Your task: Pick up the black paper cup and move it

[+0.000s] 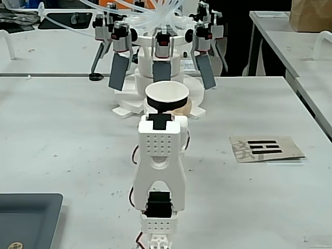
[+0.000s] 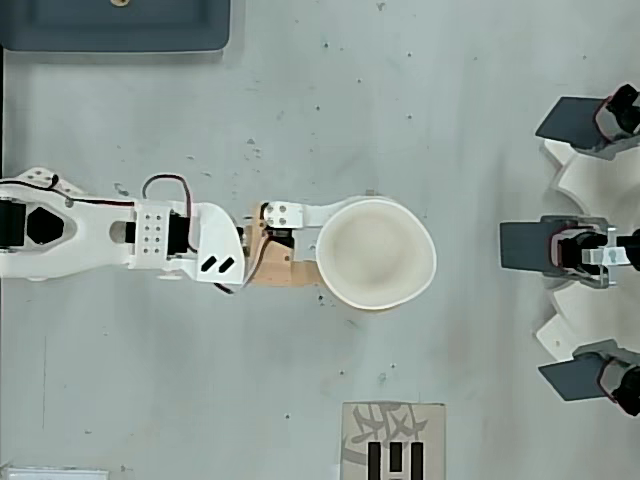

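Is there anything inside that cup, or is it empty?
Empty. The overhead view looks straight into the black paper cup and shows only its bare pale inside. It stands mouth up in the fixed view.

Arm (image 2: 120, 232) stretched nearly flat in the overhead view, base at 9 o'clock, reaching toward 3 o'clock. Gripper (image 2: 325, 250) at the far end, jaws closed around the black paper cup (image 2: 375, 252), cup upright. In the fixed view the arm (image 1: 158, 166) points toward 12 o'clock, wrist level, fingertips hidden behind the wrist.

White printed arm (image 2: 120, 232) with black servos, red-and-black cables and a tan-backed pincer (image 2: 330, 250).
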Controlling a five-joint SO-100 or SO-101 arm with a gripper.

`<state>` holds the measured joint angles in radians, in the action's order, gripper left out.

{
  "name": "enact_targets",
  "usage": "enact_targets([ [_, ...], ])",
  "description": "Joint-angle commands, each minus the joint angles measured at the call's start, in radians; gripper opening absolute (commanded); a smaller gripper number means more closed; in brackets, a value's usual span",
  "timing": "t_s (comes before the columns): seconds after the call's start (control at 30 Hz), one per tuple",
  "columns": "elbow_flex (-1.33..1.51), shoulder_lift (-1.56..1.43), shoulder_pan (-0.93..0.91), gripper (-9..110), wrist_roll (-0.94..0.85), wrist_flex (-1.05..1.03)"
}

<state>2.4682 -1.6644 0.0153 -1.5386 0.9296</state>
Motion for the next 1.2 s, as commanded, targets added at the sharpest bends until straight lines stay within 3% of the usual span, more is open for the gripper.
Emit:
enact_targets([
  [0.0, -0.106, 0.011, -0.012, 7, 0.003, -0.011],
  [1.17, -0.377, 0.218, -0.009, 7, -0.002, -0.089],
])
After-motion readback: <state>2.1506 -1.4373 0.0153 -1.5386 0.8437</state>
